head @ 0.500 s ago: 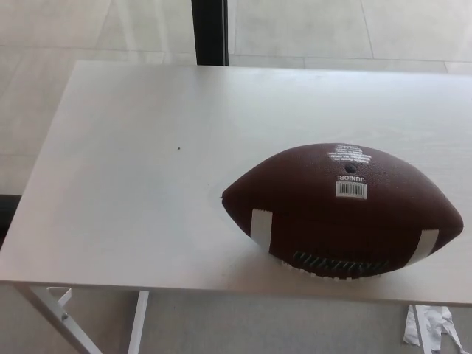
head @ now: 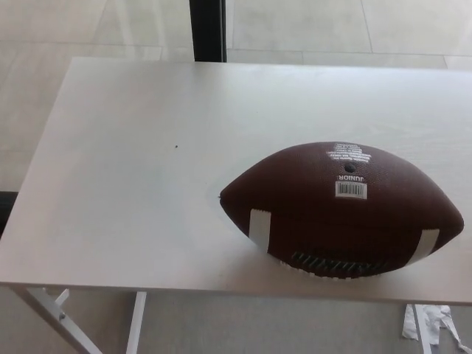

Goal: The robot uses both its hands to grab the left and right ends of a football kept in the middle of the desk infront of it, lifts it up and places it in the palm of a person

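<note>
Filling most of the head view: a pale white desk [head: 133,192], near edge running across the bottom, far edge close to the top. Beyond it, light tiled floor [head: 310,26] and a dark vertical post [head: 207,29] rising past the far edge. Below the near edge, white desk legs [head: 55,313] at bottom left.

Resting on the desk, right of centre and near the front edge: a brown football [head: 343,210], lying lengthwise, left tip pointing toward the desk's middle, right tip almost at the picture's right border. Touched by nothing. White stripe [head: 258,230] near each end; white laces [head: 335,264] turned down toward the front. On top, white printing, the word JUNIOR upside down, and a barcode sticker [head: 351,189]. Small dark speck [head: 176,146] on the desk, well left of the ball.

Neither robot hand nor arm in view, so pose and finger state impossible to tell.
</note>
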You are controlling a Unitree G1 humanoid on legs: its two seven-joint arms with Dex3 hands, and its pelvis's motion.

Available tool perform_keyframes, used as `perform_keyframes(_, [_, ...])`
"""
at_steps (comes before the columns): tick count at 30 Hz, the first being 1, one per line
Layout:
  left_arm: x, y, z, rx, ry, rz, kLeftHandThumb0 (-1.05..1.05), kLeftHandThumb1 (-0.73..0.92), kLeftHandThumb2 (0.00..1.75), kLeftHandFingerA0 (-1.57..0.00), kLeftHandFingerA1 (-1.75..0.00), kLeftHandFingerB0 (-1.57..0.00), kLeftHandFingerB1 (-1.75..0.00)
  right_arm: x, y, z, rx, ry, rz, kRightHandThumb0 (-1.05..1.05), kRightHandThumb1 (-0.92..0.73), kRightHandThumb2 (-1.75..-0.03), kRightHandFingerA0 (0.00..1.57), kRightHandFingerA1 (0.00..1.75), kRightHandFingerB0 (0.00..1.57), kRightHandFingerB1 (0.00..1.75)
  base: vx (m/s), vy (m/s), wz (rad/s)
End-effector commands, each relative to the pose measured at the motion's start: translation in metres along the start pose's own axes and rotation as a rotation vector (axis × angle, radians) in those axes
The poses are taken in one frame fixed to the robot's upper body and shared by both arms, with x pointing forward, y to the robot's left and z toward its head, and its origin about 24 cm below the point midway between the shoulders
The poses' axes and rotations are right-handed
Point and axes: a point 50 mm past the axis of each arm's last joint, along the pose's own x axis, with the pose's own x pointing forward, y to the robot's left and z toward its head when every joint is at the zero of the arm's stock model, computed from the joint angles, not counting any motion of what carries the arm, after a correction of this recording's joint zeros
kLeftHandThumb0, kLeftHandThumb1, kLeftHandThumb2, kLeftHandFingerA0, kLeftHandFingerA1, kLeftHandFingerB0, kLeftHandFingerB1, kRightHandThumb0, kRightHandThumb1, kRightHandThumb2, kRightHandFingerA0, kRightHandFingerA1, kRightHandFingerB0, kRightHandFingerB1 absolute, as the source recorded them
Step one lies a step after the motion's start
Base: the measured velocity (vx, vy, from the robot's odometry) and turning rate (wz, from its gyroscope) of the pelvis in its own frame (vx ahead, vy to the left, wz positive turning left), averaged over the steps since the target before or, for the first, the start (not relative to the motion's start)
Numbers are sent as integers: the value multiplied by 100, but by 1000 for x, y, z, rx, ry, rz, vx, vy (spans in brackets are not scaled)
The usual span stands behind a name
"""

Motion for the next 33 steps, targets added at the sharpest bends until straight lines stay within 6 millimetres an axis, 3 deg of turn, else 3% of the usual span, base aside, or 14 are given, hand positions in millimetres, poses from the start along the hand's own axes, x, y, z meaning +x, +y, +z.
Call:
perform_keyframes(1, [20, -97, 104, -107, -337, -146, -76, 88, 65, -33, -49, -23, -40, 0, 80, 59, 124, -192, 13, -78, -83, -66, 52, 45, 29, 29, 0, 0, 0])
perform_keyframes(2, [20, -110, 109, -133, -348, -181, -76, 90, 66, -30, -50, -19, -41, -2, 89, 58, 119, -187, 41, -91, -73, -106, 48, 57, 25, 45, 0, 0, 0])
perform_keyframes(5, [21, -147, 123, -166, -382, -243, -81, 71, 104, -28, -58, -19, -52, -12, 125, 61, 231, -172, 149, -91, -78, -64, 53, 48, 29, 36, 0, 0, 0])
perform_keyframes(8, [18, -178, 122, -187, -360, -348, -84, 92, 67, -30, -57, -20, -43, -27, 154, 58, 253, -149, 220, -84, -66, -103, 45, 57, 8, 40, 0, 0, 0])
perform_keyframes(9, [16, -190, 118, -175, -351, -383, -83, 92, 67, -30, -57, -21, -44, -33, 164, 56, 261, -147, 239, -86, -83, -66, 52, 47, 18, 28, 0, 0, 0])
perform_keyframes(10, [14, -200, 112, -164, -339, -406, -70, 67, 114, -34, -64, -11, -49, -37, 171, 52, 279, -122, 250, -88, -80, -65, 55, 55, 20, 27, 0, 0, 0])
perform_keyframes(16, [-2, -241, 81, -57, -226, -486, -82, 92, 68, -37, -52, -30, -41, -54, 193, 32, 267, -8, 294, -82, -81, -65, 58, 51, 31, 30, 0, 0, 0])
perform_keyframes(17, [-8, -253, 69, -5, -196, -523, -74, 72, 117, -36, -62, -14, -48, -56, 197, 24, 280, 8, 322, -83, -78, -64, 55, 53, 25, 30, 0, 0, 0])
perform_keyframes(18, [-12, -259, 61, 17, -180, -545, -80, 91, 70, -35, -54, -29, -42, -58, 199, 20, 281, 23, 343, -85, -80, -65, 55, 54, 27, 30, 0, 0, 0])
perform_keyframes(19, [-18, -265, 51, 29, -154, -566, -71, 73, 117, -35, -63, -15, -49, -60, 203, 13, 269, 44, 372, -87, -80, -66, 54, 55, 28, 30, 0, 0, 0])
perform_keyframes(21, [-23, -268, 43, 43, -129, -577, -80, 92, 72, -37, -51, -29, -40, -63, 206, 8, 255, 55, 382, -91, -66, -84, 53, 58, 31, 39, 0, 0, 0])
perform_keyframes(26, [-41, -273, 16, 96, -77, -660, -78, 79, 111, -26, -57, -19, -49, -66, 210, -8, 200, 77, 394, -87, -86, -66, 55, 58, 40, 33, 0, 0, 0])
perform_keyframes(27, [-42, -272, 12, 112, -76, -668, -83, 92, 77, -31, -53, -20, -40, -66, 210, -10, 179, 80, 396, -84, -68, -110, 49, 65, 33, 49, 0, 0, 0])
perform_keyframes(33, [-46, -263, -5, 161, -51, -656, -87, 92, 78, -28, -60, -21, -42, -71, 207, -15, 184, 105, 366, -91, -74, -114, 53, 63, 36, 49, 0, 0, 0])
